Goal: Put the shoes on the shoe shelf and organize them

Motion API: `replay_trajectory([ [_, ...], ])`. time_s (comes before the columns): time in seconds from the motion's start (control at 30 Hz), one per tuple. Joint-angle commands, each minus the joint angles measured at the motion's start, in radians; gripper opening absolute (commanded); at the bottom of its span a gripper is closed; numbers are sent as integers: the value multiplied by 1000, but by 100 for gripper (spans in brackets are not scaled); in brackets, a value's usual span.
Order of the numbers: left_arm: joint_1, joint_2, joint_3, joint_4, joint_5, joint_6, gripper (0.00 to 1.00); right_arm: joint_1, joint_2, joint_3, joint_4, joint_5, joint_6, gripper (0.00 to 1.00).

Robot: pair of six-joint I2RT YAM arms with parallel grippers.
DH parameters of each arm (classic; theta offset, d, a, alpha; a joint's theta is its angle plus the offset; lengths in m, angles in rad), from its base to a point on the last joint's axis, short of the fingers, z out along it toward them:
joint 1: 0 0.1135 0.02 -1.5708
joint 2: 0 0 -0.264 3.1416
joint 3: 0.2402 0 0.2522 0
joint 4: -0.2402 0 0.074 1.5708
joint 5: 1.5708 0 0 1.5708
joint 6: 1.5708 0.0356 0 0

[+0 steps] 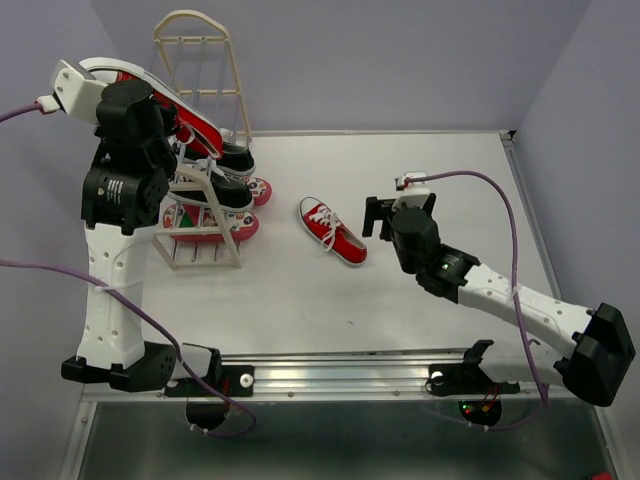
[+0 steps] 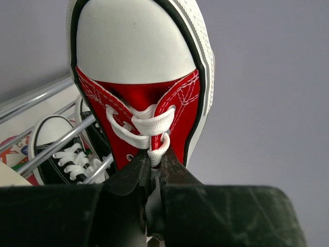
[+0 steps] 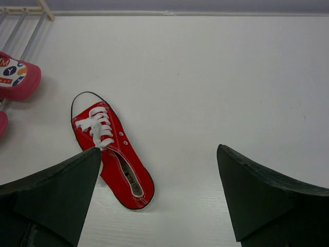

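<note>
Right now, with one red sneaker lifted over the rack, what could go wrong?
1. The left gripper pinches the held red sneaker only at its laces, so it could twist or slip out.
2. The shoe shelf has thin rails; set down crooked, the sneaker may drop between them or knock the black sneakers.
3. The other red sneaker lies angled on the table; the open right gripper could close off-centre.
</note>
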Motion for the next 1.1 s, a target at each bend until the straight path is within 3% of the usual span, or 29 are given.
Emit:
replay_trajectory([
  [0.0,113,12,-7,75,119,8,0,2,8,55,18,65,-18,100],
  [0.17,193,90,7,73,263,37,0,2,21,58,14,92,-27,100],
  [0.3,239,136,16,48,286,41,2,2,31,63,12,94,-44,100],
  [0.33,242,139,10,50,289,34,6,2,31,63,12,99,-45,100],
  [0.37,247,139,-8,68,298,37,22,2,33,63,14,102,-44,100],
  [0.43,247,138,-19,84,315,39,38,2,37,66,14,108,-45,100],
  [0.47,247,138,-27,93,320,40,58,2,39,67,12,108,-45,100],
  [0.6,247,133,-41,99,322,25,81,2,36,64,12,100,-42,100],
  [0.9,247,69,-122,153,346,17,93,2,19,53,12,27,-85,100],
  [1.0,247,33,-148,179,374,25,99,2,7,37,8,-97,-117,100],
  [1.07,247,3,-157,203,419,51,99,2,5,15,0,-322,-155,100],
])
